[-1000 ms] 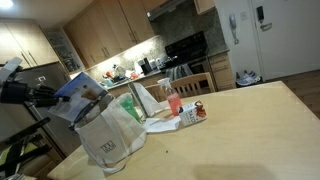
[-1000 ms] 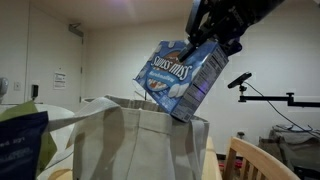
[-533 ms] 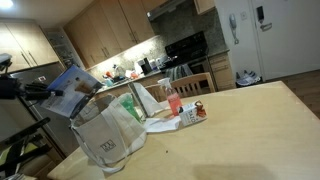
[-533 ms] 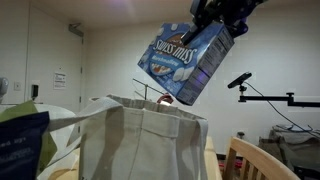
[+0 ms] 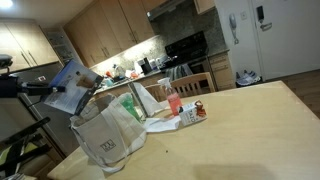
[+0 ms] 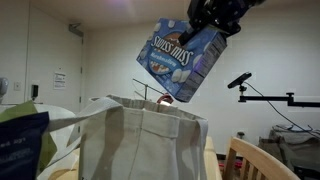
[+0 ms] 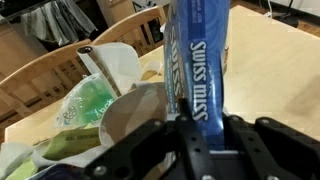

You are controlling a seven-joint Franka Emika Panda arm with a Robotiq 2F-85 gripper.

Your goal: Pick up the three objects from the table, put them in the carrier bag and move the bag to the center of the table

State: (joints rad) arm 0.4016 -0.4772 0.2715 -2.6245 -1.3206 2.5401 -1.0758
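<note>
Currently end effector [image 6: 213, 22] grips the blue carton [image 6: 180, 62] upper centre, above the open carrier bag [image 6: 140, 140]. Nothing bagged yet; red-and-white packet [image 5: 196, 111] probably waits mid-frame on the table [image 5: 250, 130].

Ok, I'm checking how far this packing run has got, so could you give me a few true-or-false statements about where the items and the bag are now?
1. The end effector grips the blue carton. True.
2. The blue carton already sits inside the carrier bag. False: it hangs tilted in the air over the bag's open mouth.
3. The red-and-white packet lies on the table. True.
4. The pink-red bottle lies on its side. False: it stands upright near the packet.
</note>
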